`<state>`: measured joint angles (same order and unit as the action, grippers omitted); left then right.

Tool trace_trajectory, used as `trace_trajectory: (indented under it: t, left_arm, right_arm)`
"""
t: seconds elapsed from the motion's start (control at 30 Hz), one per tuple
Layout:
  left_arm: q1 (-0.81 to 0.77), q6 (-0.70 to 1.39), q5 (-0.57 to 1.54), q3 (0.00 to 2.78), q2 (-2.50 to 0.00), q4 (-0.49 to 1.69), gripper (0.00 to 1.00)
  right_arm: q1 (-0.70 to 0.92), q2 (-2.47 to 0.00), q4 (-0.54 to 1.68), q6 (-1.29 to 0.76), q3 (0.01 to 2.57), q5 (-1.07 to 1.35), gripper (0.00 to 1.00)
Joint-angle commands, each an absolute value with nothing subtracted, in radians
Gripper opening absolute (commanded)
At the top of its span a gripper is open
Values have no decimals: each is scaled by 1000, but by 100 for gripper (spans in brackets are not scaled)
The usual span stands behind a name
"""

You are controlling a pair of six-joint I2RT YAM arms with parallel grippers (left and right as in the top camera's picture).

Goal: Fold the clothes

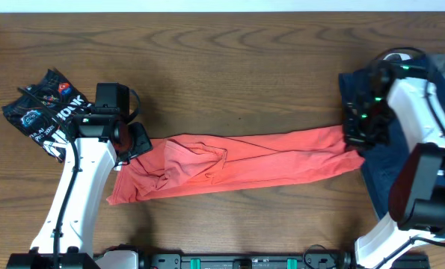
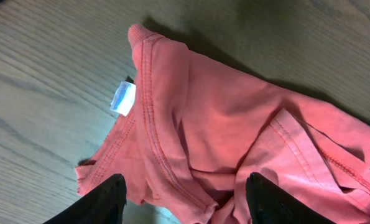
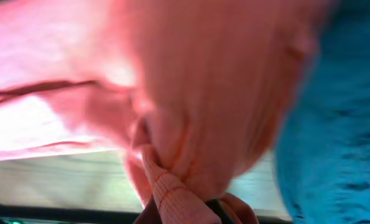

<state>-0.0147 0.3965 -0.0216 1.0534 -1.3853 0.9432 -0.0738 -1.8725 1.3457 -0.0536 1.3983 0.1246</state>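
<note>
I see the coral-red cotton T-shirt (image 1: pixel 237 163) lying stretched in a long band across the middle of the brown wooden bench (image 1: pixel 244 60), L to R. The left gripper (image 1: pixel 136 142) sits over the shirt's L end. On the left wrist cam its black fingers (image 2: pixel 101 202) stand wide apart w/ bunched cloth between them, not pinching. A small white label (image 2: pixel 122 98) shows by the stitched seam there. The right gripper (image 1: pixel 354 136) is at the shirt's R end. The right wrist cam is blurry, but coral cloth w/ a ribbed hem (image 3: pixel 169 196) gathers into the jaws, so it looks clamped on the shirt. A plain navy garment (image 1: pixel 375 175) lies under the R arm, touching the shirt's end. A black printed tee (image 1: pixel 43 112) is crumpled at far L, apart from the shirt.
</note>
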Motion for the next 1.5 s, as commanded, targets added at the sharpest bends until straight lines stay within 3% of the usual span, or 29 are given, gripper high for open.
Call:
trace_trajectory:
  t: [0.0, 0.43, 0.8, 0.83, 0.93, 1.07, 1.17, 1.47]
  left_arm:
    - [-10, 406, -6, 1063, -1373, 949, 63]
    - [-10, 406, -7, 1058, -1373, 960, 64]
    - [-10, 406, -7, 1051, -1373, 960, 63]
    - [-10, 406, -7, 1051, -1373, 960, 63]
    - [-10, 406, -7, 1051, -1373, 960, 63]
    - [-10, 406, -7, 1051, -1373, 960, 64]
    - [-10, 406, -7, 1051, -1373, 960, 63]
    - [-10, 405, -8, 1051, -1373, 960, 67]
  right_arm:
    - [52, -1851, 1332, -137, 1417, 173, 1]
    - [451, -1852, 1225, -398, 1410, 173, 1]
    - [594, -1853, 1188, -457, 1410, 173, 1]
    - [598, -1853, 1184, -456, 1410, 173, 4]
    - [605, -1852, 1165, -445, 1410, 183, 30]
    - [621, -1853, 1094, -202, 1410, 360, 58]
    - [628, -1852, 1066, -167, 1410, 353, 63]
    - [607, -1853, 1108, -370, 1410, 17, 66]
